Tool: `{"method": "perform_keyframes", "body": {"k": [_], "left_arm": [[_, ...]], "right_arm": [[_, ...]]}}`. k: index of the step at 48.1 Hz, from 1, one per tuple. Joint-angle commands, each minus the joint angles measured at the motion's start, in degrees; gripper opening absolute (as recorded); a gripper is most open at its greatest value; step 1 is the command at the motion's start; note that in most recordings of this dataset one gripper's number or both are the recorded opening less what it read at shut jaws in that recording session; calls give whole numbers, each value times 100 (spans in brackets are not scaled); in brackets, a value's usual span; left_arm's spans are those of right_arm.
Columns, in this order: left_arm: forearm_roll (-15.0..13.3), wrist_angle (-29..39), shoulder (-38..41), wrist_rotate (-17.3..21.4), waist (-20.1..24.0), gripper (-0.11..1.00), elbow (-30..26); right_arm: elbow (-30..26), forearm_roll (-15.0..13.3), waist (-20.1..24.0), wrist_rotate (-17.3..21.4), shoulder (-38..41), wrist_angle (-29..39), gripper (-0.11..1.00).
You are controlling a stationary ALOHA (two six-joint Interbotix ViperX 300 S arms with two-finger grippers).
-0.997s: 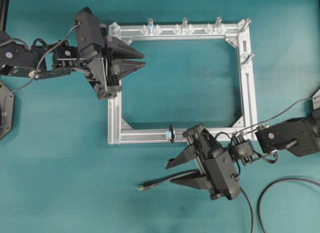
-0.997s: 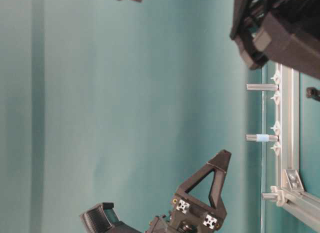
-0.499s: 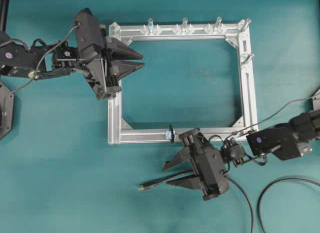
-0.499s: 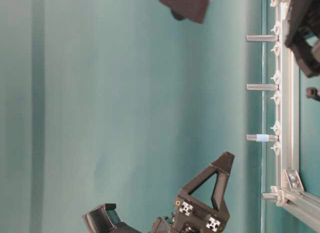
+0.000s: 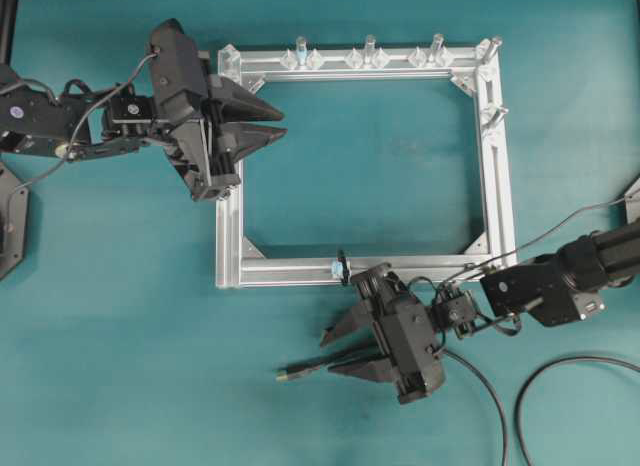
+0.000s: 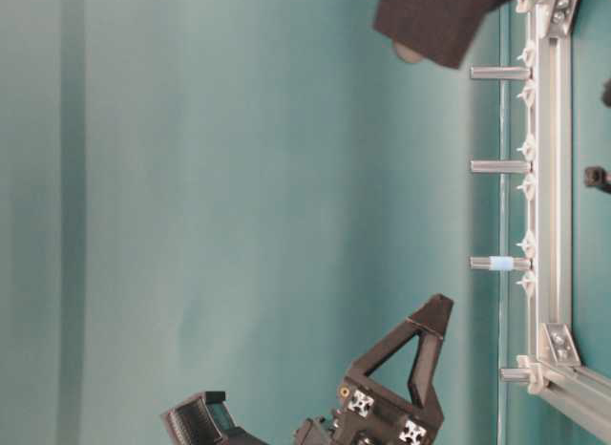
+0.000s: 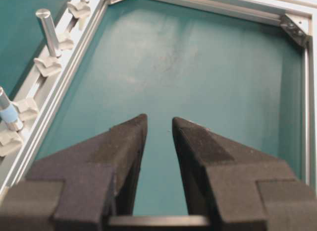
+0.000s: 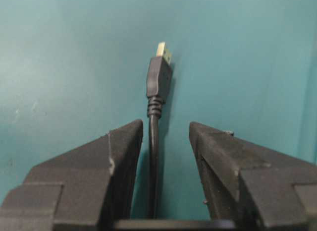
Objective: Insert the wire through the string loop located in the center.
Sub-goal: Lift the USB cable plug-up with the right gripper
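Here the frame (image 5: 228, 231) is the largest thing, a silver rectangle lying flat on the green table (image 5: 120, 366), with upright pegs (image 5: 369, 48) along its far bar. The left gripper (image 5: 272, 121) hovers above the frame's far left corner, its jaws a little apart with nothing between them. The right gripper (image 5: 333, 352) is low over the table just in front of the near bar, jaws spread wide, and in its wrist view the wire (image 8: 153, 156) runs straight between the two fingers (image 8: 116, 156) without touching either that I can see. The wire lies on the table in front of the frame, its plug (image 5: 286, 373) pointing to the left, a short way from the loop (image 5: 341, 267), which sits on the near bar about at its middle. I judge the wire light and soft, so it will bend and droop if taken far from its end. The plug body (image 8: 159, 76) looks stiff, so the best hold seems to be just behind it, leaving the metal tip free to point into the small loop.
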Motion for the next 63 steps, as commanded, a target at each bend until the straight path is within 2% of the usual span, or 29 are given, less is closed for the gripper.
{"method": "perform_keyframes", "body": {"k": [1, 15, 19, 29, 36, 63], "left_arm": [[9, -26, -114, -9, -9, 31, -53], [9, -26, -114, -9, -9, 31, -53], [9, -26, -114, -9, -18, 31, -53], [9, -26, -114, -9, -62, 31, -70], [9, -26, -114, -9, -88, 31, -53], [9, -26, -114, -9, -114, 31, -44]], "right_arm": [[-114, 0, 35, 9, -62, 35, 48], [-132, 0, 26, 9, -26, 527, 47], [-132, -9, 35, 9, -26, 686, 44], [-158, -9, 26, 9, -26, 782, 27], [-185, -9, 62, 9, -35, 914, 9], [-211, -88, 211, 0, -141, 1072, 8]]}}
